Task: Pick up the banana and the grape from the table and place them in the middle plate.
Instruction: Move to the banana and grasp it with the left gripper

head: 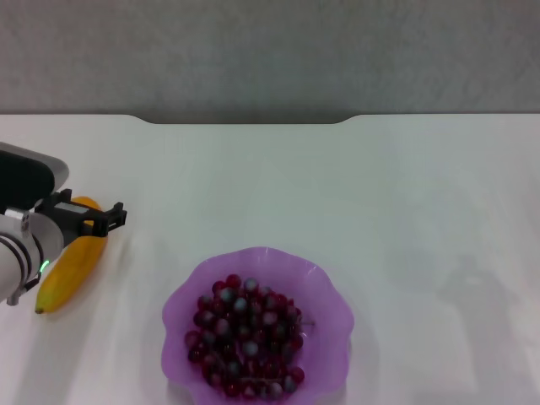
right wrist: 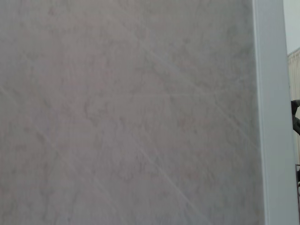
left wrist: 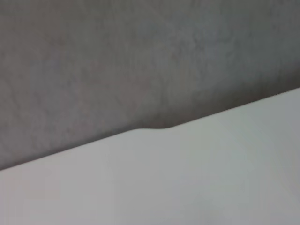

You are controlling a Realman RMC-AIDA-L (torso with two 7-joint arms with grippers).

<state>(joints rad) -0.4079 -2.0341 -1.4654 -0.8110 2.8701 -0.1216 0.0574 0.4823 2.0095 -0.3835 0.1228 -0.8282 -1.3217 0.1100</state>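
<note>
Head view: nearest the robot, the grape (head: 249, 342) bunch lies inside the middle plate (head: 333, 325). Farther left, the banana (head: 69, 266) lies on the table (head: 337, 186), with the left gripper (head: 101, 218) over its far end; the open fingers do not clasp it. Right gripper unseen.

- Middle plate (head: 333, 325) sits on the surface (head: 405, 211) at the near edge of the head view, slightly left of centre.
- Grape (head: 246, 333) lies inside the middle plate, filling its centre.
- Banana (head: 69, 268) lies on the surface at far left, well apart from the plate, running from near-left to far-right.
- Left gripper (head: 101, 218) is over the banana's far end, at the surface's left side.
- Surface's notched far edge lies behind everything; floor (head: 270, 51) beyond it.
</note>
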